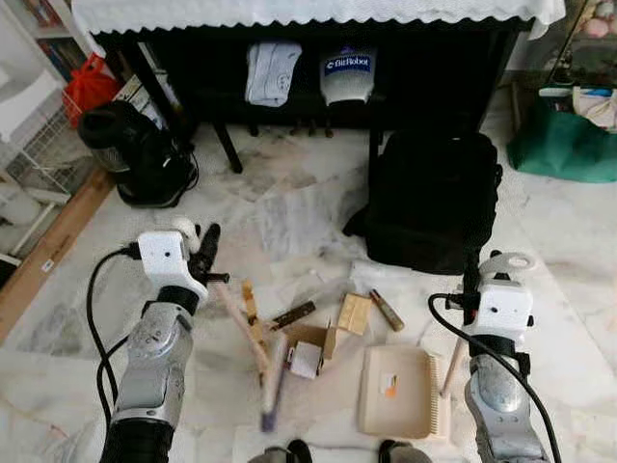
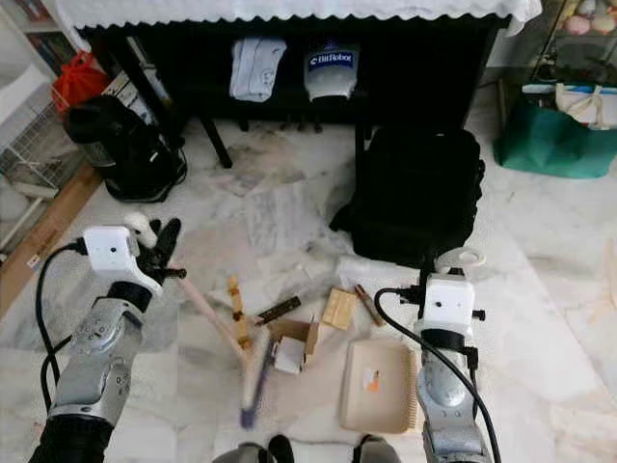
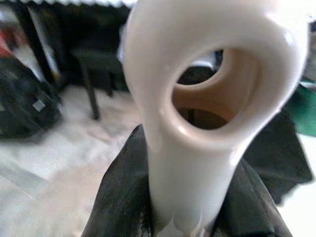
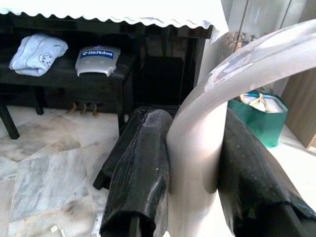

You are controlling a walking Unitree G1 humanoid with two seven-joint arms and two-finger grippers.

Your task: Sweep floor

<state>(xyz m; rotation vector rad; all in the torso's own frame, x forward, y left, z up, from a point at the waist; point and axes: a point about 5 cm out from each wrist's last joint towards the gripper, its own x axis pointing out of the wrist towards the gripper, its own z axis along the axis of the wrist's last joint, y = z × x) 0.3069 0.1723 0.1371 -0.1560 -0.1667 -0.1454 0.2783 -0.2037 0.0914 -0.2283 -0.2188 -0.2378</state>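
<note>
My left gripper (image 1: pixel 204 253) is shut on the beige handle of a broom (image 1: pixel 241 323). The handle slants down to a blurred brush head (image 1: pixel 273 386) on the marble floor. In the left wrist view the handle's looped end (image 3: pixel 197 98) rises between my black fingers (image 3: pixel 118 197). My right gripper (image 1: pixel 472 282) is shut on the pale handle (image 4: pixel 197 148) of a beige dustpan (image 1: pixel 397 391) that lies flat on the floor. Litter lies between broom and pan: a cardboard square (image 1: pixel 354 313), a brown tube (image 1: pixel 388 310), a dark stick (image 1: pixel 292 314) and a small open box (image 1: pixel 308 349).
A black backpack (image 1: pixel 434 198) sits just beyond the litter. Behind it, a black bench (image 1: pixel 227 145) stands under a white-clothed top. A black appliance (image 1: pixel 135 149) and a wire rack (image 1: pixel 29 145) are at the left, a green bag (image 1: pixel 564 140) at the right. My feet (image 1: pixel 289 451) show below.
</note>
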